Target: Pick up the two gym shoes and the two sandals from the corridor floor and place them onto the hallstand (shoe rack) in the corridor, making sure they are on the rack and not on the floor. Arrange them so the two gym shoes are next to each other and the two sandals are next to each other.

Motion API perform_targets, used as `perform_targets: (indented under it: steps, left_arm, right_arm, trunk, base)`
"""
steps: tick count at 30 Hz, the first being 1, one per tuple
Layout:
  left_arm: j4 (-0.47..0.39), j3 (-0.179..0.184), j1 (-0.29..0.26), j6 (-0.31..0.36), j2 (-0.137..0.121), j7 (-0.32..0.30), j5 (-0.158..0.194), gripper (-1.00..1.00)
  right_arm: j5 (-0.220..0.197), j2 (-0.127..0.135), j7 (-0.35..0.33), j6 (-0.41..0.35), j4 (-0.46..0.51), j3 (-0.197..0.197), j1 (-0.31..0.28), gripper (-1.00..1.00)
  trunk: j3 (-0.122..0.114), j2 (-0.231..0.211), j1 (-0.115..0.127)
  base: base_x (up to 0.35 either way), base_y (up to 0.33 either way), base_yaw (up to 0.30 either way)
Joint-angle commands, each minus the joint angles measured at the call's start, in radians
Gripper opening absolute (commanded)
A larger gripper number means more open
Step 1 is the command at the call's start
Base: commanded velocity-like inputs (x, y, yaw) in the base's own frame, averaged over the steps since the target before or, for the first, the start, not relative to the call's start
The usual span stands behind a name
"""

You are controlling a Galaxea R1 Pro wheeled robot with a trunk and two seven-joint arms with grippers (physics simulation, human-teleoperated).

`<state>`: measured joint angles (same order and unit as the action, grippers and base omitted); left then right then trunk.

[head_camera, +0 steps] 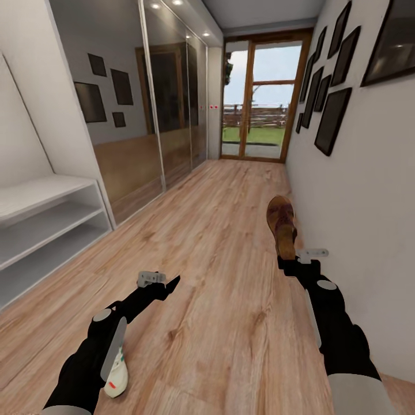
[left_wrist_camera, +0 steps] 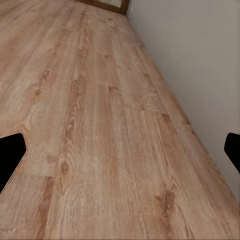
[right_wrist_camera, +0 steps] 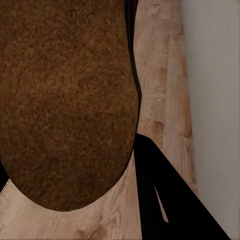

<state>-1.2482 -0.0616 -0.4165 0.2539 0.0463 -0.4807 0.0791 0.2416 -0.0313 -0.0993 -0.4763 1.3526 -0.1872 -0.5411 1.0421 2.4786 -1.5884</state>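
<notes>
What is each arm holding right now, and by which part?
The right gripper holds a sandal by one end, which end I cannot tell. The left gripper holds nothing; its fingers are apart over bare floor.

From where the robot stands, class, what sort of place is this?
Probably a home corridor: a long light brown wood-plank floor, a glazed wooden door at the far end, and a pale white shelved rack by the wall.
</notes>
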Motion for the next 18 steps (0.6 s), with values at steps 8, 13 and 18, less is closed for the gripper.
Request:
perform_targets:
  steps: [8,13,18]
  left_arm:
    - [0.000,-0.003,-0.001,0.010,0.001,-0.006,0.009,1.00]
    - [0.000,-0.004,-0.001,0.010,0.001,-0.006,0.010,1.00]
    - [0.000,-0.004,-0.001,0.010,0.001,-0.006,0.010,1.00]
  right_arm:
    - [0.007,-0.001,-0.008,-0.005,0.002,-0.003,0.000,-1.00]
    - [0.007,-0.001,-0.007,-0.005,0.002,-0.003,0.000,-1.00]
    - [0.007,-0.001,-0.008,-0.005,0.002,-0.003,0.000,-1.00]
  trunk:
    - [0.001,0.000,0.000]
    - [0.001,0.000,0.000]
    - [0.001,0.000,0.000]
  base:
    - [0.205,-0.235,0.263]
    - [0.242,-0.234,0.042]
    - [0.282,-0.217,0.005]
